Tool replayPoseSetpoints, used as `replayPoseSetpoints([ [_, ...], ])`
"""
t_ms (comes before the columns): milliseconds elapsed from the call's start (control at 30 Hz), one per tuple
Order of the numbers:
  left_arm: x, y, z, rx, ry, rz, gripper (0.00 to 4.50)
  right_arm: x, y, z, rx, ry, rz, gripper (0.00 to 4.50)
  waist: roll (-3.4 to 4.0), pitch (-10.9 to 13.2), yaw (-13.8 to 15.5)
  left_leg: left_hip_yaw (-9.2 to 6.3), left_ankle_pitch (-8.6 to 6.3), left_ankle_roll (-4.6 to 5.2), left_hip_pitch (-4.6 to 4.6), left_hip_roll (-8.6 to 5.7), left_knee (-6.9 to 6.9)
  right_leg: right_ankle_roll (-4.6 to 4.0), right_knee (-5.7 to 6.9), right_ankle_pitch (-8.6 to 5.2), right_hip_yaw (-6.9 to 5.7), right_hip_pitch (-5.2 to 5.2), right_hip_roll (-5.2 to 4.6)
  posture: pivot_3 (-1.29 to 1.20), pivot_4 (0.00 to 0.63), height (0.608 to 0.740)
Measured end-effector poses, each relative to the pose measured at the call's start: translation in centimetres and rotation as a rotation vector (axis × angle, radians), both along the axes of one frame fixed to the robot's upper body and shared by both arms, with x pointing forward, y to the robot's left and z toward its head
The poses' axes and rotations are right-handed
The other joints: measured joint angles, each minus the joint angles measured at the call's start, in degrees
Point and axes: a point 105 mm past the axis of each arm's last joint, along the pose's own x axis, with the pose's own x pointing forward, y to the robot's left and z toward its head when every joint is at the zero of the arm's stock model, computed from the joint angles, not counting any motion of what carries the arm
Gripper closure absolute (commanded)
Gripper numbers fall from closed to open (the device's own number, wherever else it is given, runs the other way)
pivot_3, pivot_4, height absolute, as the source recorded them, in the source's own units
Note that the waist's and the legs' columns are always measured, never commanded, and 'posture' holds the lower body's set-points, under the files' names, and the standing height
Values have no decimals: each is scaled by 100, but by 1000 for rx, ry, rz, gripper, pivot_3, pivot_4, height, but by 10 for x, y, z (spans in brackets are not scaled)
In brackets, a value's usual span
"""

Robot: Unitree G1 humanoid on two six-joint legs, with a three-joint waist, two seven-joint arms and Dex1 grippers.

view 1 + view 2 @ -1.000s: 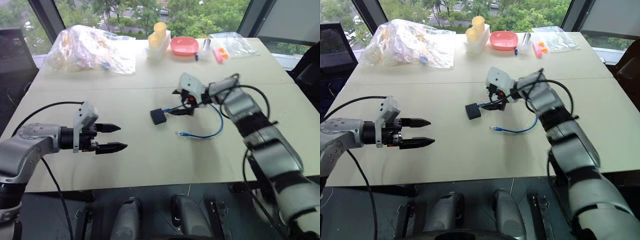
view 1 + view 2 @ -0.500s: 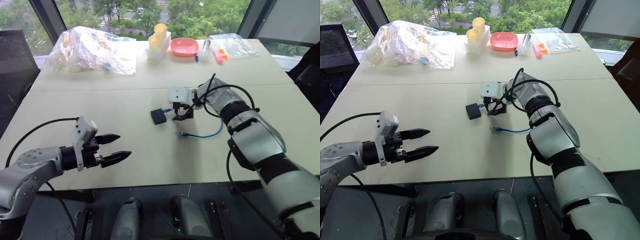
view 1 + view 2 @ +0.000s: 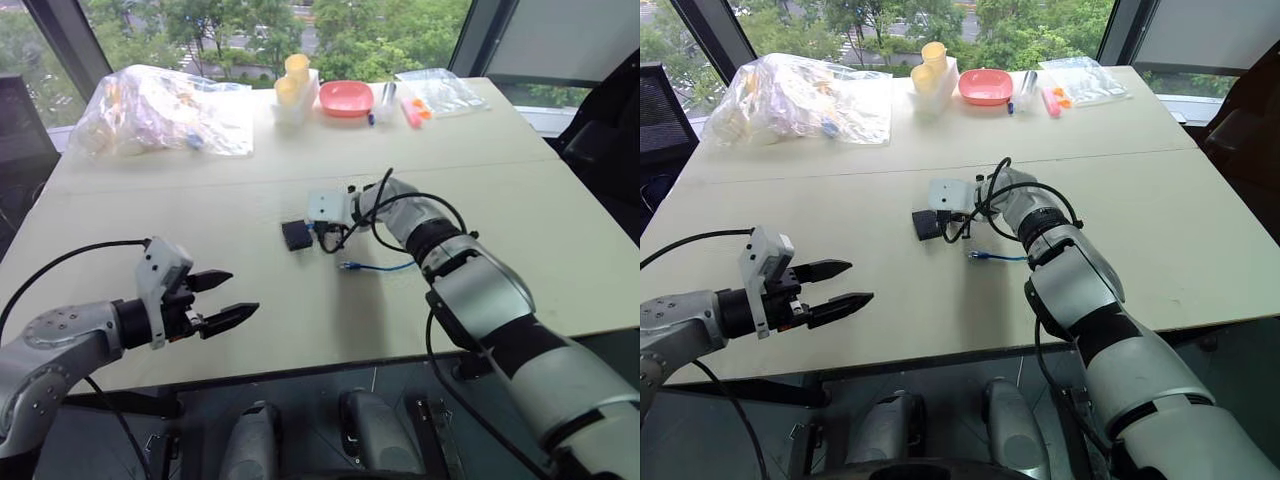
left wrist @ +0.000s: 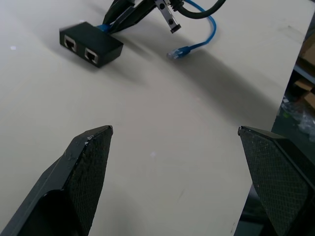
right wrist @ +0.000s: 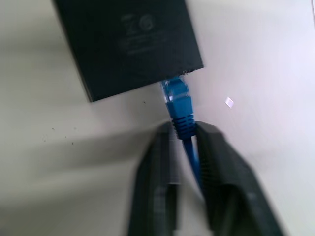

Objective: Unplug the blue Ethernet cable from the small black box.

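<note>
A pale table stands before big windows with dark frames; green trees show outside in daylight.

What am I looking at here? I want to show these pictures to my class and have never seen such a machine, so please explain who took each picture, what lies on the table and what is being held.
This is a two-armed robot at a pale table. Two pictures come from cameras in its head and look down over both arms. The other two come from a camera on each wrist, looking along that hand's two black fingers.

The right hand is shut on the blue Ethernet cable, just behind the plug, which sits in the small black box. The cable's other end lies loose on the table. The left hand hovers open near the table's front edge and holds nothing.

At the far edge lie a clear plastic bag, yellow cups and a pink bowl.
</note>
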Motion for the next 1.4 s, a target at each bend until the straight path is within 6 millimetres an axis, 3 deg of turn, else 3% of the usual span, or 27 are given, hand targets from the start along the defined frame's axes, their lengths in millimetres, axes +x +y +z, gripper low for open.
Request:
replayPoseSetpoints([
  [200,8,2,4,0,-22,7,212,2,-4,9,3,-78,62,4432,5,5,21,2,0,0,-18,-5,-2,-3,-4,2,-1,-12,-1,0,150,740],
  [400,71,28,36,-126,-123,83,212,14,-32,83,50,-588,149,4432,5,6,134,3,7,-8,-98,-13,2,12,-1,-3,-2,-80,0,0,150,740],
  [533,113,25,60,-301,-128,54,212,-4,-27,91,134,-781,192,4432,4,5,168,5,7,-8,-106,-13,-1,45,-1,6,-4,-84,-1,0,150,740],
  [700,157,-2,72,-478,-60,-41,212,-18,-26,96,162,-937,131,4432,2,6,191,7,7,-7,-114,-20,8,52,-4,4,-5,-84,-5,0,150,740],
  [900,171,-45,74,-438,-44,-233,212,-15,-31,114,170,-1034,-8,4432,2,6,158,7,7,-5,-111,-19,6,51,-2,3,-3,-84,0,0,150,740],
  [1033,178,-57,69,-478,-19,-242,212,-16,-29,119,179,-1052,-29,4432,2,6,158,5,5,-3,-109,-18,5,54,1,2,-3,-85,1,0,150,740],
  [1100,181,-58,78,-568,-5,-230,212,-18,-29,117,181,-1051,-40,4432,0,7,163,3,5,-3,-114,-18,6,57,0,1,-5,-86,0,0,150,740],
  [1233,183,-61,96,-566,-63,-246,212,-21,-29,109,189,-1031,-56,4432,0,7,164,4,4,-1,-114,-21,6,65,0,-4,-3,-84,-4,0,150,740],
  [1400,184,-72,79,-538,-31,-263,212,-25,-22,108,214,-1021,-60,4432,0,7,163,3,4,-1,-114,-21,6,65,2,-4,-4,-84,-4,0,150,740],
])
